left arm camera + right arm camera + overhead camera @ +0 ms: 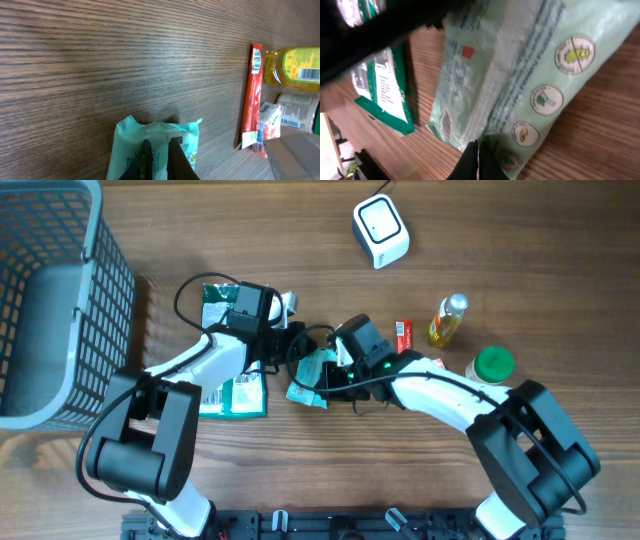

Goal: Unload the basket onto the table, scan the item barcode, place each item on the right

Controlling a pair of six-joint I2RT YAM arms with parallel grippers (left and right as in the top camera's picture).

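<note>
Near edge: both arms reach in from the base side and meet at mid-table.

Packet: pale mint, soft and crinkled, at the table's centre between the two wrists. It is held by both tools. Whether it rests on the wood or hangs just above it, I cannot tell.

Left gripper: jaws drawn in tight, pinching the packet's far edge. The mint film bunches up around the dark fingers.

Right gripper: also clamped, with the tips nipping the packet's sealed seam. Round printed icons show along that side. Barcodes are visible on the red stick pack, the yellow bottle and the jar.

Green pouch: flat on the table just left of the packet, partly under the left arm.

Right of the packet:
- A red stick pack.
- A yellow bottle standing upright.
- A green-lidded jar.
- All three are close together, apart from the packet.

Far left: a grey wire basket, well apart from the packet.

Far edge: a white scanner with its cable running off the top, well apart from the packet.
</note>
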